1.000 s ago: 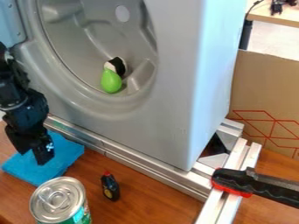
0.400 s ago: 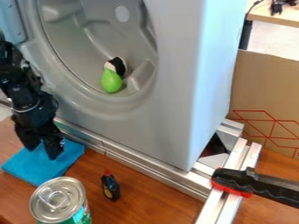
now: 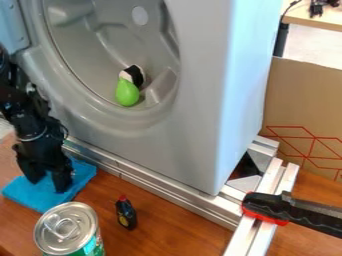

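Note:
The black gripper (image 3: 46, 182) is at the left, pointing down over the folded blue cloth (image 3: 43, 198). Its two fingers stand apart, with blue fabric visible between them; whether the tips touch the cloth I cannot tell. In front of the cloth is a silver-topped can (image 3: 67, 229) with a green side. A small dark bottle with a red cap (image 3: 126, 214) stands upright to the right of the can. Inside the round opening of the grey machine lies a green rounded object (image 3: 127, 92), against a black and white item (image 3: 133, 75).
The grey machine body (image 3: 200, 125) rises behind the wooden table (image 3: 170, 227). A metal rail (image 3: 153, 186) runs along its foot. At the right, a black and red clamp handle (image 3: 284, 210) lies across metal bars, with a cardboard sheet (image 3: 307, 110) behind.
The gripper has shifted right and slightly down over the cloth, and its fingers stand as far apart as a second ago. The cloth, can and bottle have stayed put.

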You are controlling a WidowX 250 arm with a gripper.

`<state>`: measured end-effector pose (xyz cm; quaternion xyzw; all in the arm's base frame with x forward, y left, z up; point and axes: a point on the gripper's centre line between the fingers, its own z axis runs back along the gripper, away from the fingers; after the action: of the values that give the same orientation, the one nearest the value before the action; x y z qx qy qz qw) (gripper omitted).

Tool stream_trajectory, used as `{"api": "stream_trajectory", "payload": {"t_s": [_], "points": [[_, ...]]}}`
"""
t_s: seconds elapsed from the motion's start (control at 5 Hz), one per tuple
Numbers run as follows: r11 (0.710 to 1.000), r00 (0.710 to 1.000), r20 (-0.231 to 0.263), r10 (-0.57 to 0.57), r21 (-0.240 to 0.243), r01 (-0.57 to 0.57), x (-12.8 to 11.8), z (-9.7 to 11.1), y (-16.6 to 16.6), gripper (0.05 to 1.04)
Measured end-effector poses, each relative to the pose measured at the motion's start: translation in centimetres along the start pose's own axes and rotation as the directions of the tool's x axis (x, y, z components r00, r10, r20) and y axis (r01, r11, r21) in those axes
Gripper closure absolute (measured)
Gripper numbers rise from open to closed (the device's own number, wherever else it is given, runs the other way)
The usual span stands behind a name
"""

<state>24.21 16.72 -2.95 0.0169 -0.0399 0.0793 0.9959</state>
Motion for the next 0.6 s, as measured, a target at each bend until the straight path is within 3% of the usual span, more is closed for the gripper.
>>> {"api": "stream_trajectory", "payload": {"t_s": [0.2,0.4,0.6], "points": [[0.999,0.998,-0.027,0.051,-0.007,-0.052,-1.6,0.0,0.1,0.083],[0.996,0.989,-0.12,0.085,0.029,-0.083,-5.3,0.2,0.0,0.083],[0.991,0.969,-0.207,0.131,0.024,-0.129,-8.7,0.5,0.8,0.083]]}}
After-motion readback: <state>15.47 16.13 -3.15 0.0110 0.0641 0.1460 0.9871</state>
